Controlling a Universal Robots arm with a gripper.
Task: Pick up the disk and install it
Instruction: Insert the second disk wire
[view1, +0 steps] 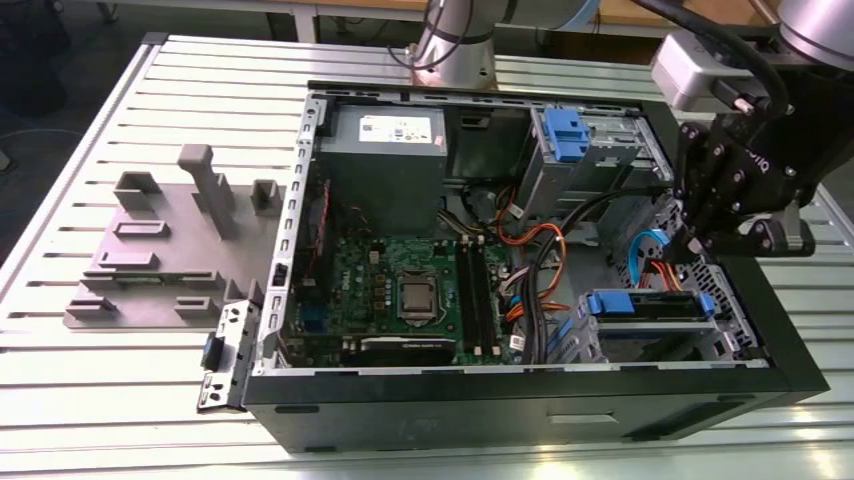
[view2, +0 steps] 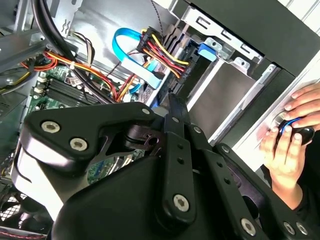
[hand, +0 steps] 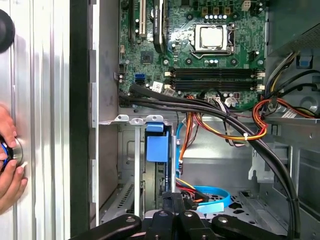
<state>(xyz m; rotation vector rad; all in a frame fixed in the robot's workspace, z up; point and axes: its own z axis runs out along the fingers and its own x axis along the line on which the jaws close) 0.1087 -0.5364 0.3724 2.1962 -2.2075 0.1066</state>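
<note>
The black gripper (view2: 172, 165) fills the foreground of the second wrist view; whether its jaws are apart I cannot tell. It hangs above the disk (view1: 650, 305), seated in the case's (view1: 534, 405) four-o'clock bay, apparently installed.

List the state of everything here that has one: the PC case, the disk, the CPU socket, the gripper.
PC case: lying on its side, side panel off.
Disk: seated in the lower drive bay.
CPU socket: uncovered, no cooler fitted.
Gripper: above the lower drive bay, holding nothing visible.
Hand: resting on a round object beside the case.
</note>
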